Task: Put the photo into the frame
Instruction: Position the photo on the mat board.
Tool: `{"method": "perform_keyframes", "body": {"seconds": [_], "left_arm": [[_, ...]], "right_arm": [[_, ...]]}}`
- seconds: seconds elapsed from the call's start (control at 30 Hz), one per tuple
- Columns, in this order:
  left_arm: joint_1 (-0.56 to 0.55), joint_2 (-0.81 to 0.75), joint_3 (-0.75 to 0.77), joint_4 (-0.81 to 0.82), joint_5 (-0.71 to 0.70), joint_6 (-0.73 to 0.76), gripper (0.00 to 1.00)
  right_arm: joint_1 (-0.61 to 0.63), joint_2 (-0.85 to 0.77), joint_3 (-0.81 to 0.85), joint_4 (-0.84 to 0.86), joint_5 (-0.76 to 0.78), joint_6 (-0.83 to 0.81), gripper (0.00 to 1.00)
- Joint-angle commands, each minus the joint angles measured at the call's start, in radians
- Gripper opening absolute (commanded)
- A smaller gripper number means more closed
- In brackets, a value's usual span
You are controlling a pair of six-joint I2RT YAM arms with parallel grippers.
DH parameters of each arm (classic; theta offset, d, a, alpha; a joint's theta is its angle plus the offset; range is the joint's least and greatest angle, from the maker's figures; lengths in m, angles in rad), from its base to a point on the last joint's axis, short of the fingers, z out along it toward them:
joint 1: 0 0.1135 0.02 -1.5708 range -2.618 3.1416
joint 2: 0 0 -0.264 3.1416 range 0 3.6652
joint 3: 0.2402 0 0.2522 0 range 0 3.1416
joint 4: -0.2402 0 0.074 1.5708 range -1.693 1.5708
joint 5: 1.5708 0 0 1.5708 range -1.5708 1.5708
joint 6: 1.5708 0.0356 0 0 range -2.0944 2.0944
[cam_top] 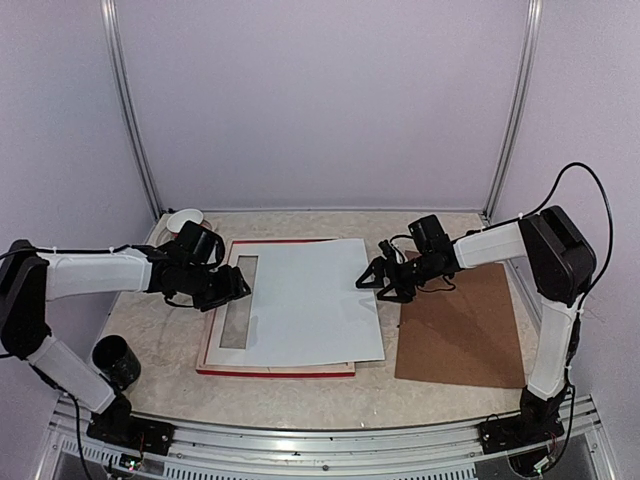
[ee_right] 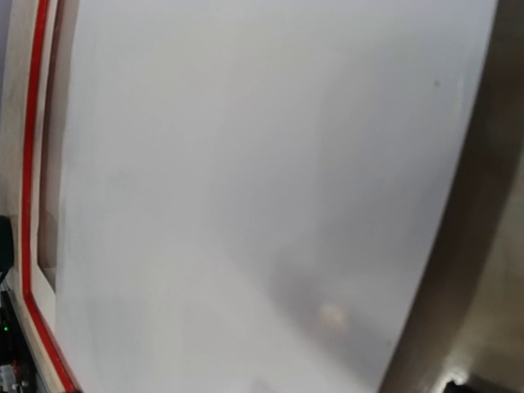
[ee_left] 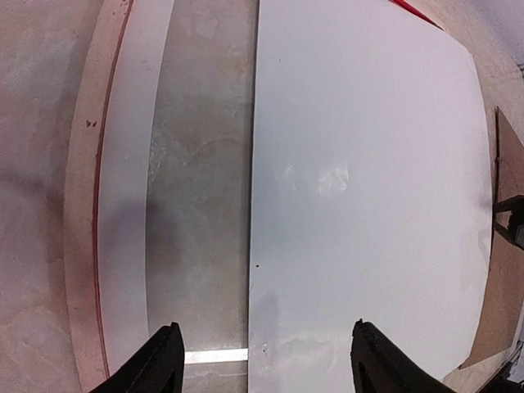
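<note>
On tabletop (cam_top: 170, 335) centre: frame (cam_top: 213, 330) face-down, pale back up; photo (cam_top: 310, 300) on top, white back up, offset right, slightly askew, not seated. Left pincer (cam_top: 240, 288) spread over photo's left edge, right pincer (cam_top: 372, 280) spread at its right edge, likely to square it. Long axis unclear.

I see a beige marbled worktop (cam_top: 300, 395); plain lilac walls (cam_top: 320, 100) rise behind and beside it, with metal posts (cam_top: 133, 120) at its back corners.
</note>
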Motion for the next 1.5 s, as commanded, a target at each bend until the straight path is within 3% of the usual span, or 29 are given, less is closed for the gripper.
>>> {"method": "perform_keyframes", "body": {"seconds": [0.0, 0.3, 0.7, 1.47], "left_arm": [[-0.038, -0.062, -0.011, -0.112, -0.051, -0.009, 0.69], [-0.176, -0.03, -0.002, -0.21, -0.119, -0.075, 0.69], [-0.212, -0.066, -0.019, -0.301, -0.189, -0.114, 0.69], [-0.205, 0.003, -0.074, -0.201, -0.159, -0.114, 0.69]], "right_arm": [[0.009, 0.004, 0.021, -0.013, 0.009, -0.019, 0.95], [0.009, -0.001, 0.015, -0.01, 0.008, -0.031, 0.95], [0.009, 0.006, 0.011, -0.006, 0.001, -0.04, 0.96], [0.009, 0.014, 0.012, -0.012, 0.001, -0.046, 0.96]]}}
